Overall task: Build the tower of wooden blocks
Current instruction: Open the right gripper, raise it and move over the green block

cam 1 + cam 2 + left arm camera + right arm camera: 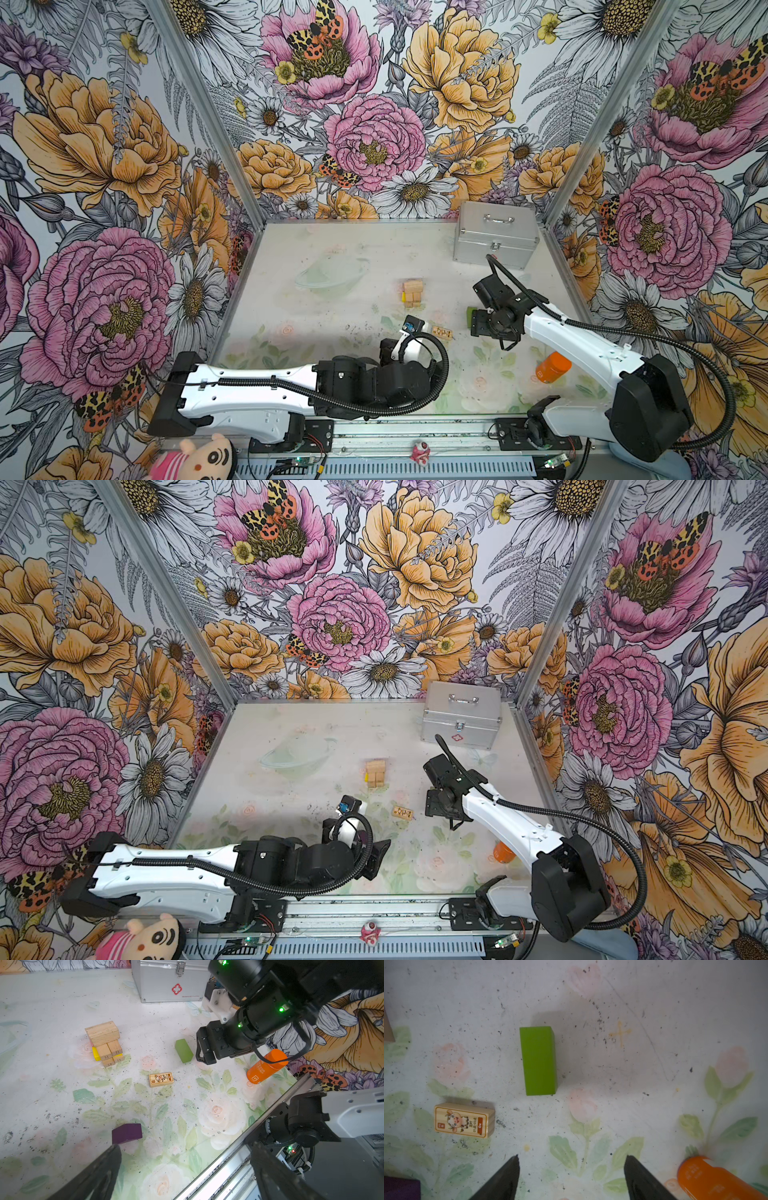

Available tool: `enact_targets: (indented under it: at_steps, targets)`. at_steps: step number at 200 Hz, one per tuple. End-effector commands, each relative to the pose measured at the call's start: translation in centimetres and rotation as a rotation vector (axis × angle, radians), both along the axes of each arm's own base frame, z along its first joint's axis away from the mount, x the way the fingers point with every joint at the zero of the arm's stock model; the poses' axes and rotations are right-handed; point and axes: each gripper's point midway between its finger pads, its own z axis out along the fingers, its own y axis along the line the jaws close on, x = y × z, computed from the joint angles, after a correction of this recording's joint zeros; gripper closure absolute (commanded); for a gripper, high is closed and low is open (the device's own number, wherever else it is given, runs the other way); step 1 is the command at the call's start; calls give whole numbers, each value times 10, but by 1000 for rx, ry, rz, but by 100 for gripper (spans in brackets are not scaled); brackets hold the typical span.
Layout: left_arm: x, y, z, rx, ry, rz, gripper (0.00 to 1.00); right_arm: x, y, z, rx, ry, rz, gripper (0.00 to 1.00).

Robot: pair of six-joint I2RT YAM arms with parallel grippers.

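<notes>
The tower (412, 293) (376, 775) (105, 1043) is a short stack of tan numbered planks with a yellow piece low down and a thick tan block on top. A lime-green block (538, 1060) (184, 1050) lies flat on the table. My right gripper (572, 1156) hovers open just short of it, empty. A tan block printed with an ox (464, 1120) (441, 331) lies between the two arms. The dark purple block (127, 1133) rests beside one finger of my left gripper (186, 1146), which is wide open and holds nothing.
A silver metal case (496, 235) stands at the back right. An orange bottle (552, 368) (716, 1180) lies near the right arm's base. A pale bowl-like shape left of the tower is only printed on the table covering. A metal rail (218, 1174) runs along the table's front edge.
</notes>
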Motion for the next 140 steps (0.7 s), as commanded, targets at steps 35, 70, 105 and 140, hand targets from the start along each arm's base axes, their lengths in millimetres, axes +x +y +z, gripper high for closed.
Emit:
enact_targets:
  at_steps: [35, 70, 105, 140]
  targets:
    - [13, 8, 26, -45, -55, 63, 1, 30, 25, -3, 115, -57, 46, 19]
    - [26, 24, 14, -38, -35, 102, 1, 40, 22, -10, 84, -34, 49, 19]
    - [38, 40, 4, -37, -21, 146, 1, 48, 19, -23, 66, 8, 45, 19]
    - [45, 49, 0, -49, -8, 157, 1, 52, 21, -25, 69, 14, 43, 19]
